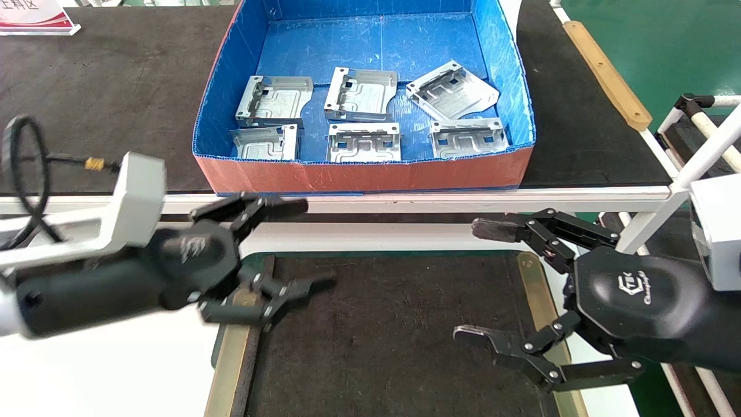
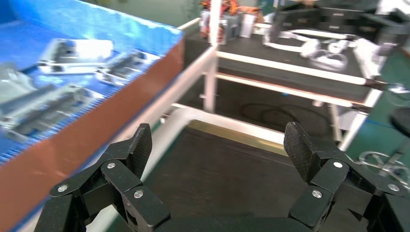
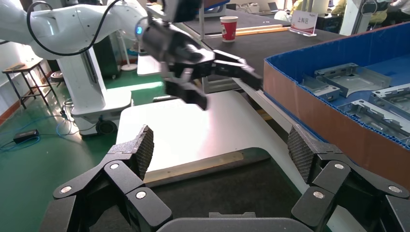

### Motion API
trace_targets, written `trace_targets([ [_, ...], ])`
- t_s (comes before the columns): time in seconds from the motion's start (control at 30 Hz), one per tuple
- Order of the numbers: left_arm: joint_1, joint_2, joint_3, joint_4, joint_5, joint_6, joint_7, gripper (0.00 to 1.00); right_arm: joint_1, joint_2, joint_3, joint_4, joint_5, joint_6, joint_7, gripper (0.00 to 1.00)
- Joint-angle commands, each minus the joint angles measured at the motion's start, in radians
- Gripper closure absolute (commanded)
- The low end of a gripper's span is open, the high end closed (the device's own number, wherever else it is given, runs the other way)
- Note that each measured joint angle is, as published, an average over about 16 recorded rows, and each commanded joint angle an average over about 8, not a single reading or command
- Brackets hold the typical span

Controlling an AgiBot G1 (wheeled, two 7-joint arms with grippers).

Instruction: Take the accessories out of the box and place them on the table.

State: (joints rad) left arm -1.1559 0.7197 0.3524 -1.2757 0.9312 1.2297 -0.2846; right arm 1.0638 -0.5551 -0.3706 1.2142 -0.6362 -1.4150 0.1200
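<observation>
All six accessories [image 1: 362, 95] lie inside the box [image 1: 365, 174], in two rows of three on its blue floor. In the row nearer the box's orange-red front wall, each plate sits close behind that wall. In the farther row, the plate on my right [image 1: 451, 91] is turned askew to the others.

The box sits on a dark-matted bench [image 1: 104, 98], its front wall right at the bench's white rail [image 1: 405, 202]. On my side of that rail is the table [image 1: 116, 370], with its black mat [image 1: 382, 330] edged by brass-coloured strips [image 1: 535, 289].

My left gripper [image 1: 315, 243] hovers over the mat's left edge, just short of the box's front wall, fingers spread wide with nothing between them. My right gripper [image 1: 472, 281] hovers over the mat's right side, also wide open and empty, near the box's front wall but clear of it.
</observation>
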Motion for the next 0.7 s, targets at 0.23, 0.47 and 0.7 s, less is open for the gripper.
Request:
trace_targets([
  [0.23,-0.084,0.085,0.045,0.045,0.115,-0.133,-0.055,0.00,0.000,0.000,0.000,0.000,0.000,0.000,0.000,0.00],
  [0.47,-0.184,0.169,0.080,0.150,0.200,-0.214,-0.080,0.00,0.000,0.000,0.000,0.000,0.000,0.000,0.000,0.00],
  [0.7,-0.290,0.260,0.103,0.300,0.276,-0.301,-0.066,0.00,0.000,0.000,0.000,0.000,0.000,0.000,0.000,0.00],
])
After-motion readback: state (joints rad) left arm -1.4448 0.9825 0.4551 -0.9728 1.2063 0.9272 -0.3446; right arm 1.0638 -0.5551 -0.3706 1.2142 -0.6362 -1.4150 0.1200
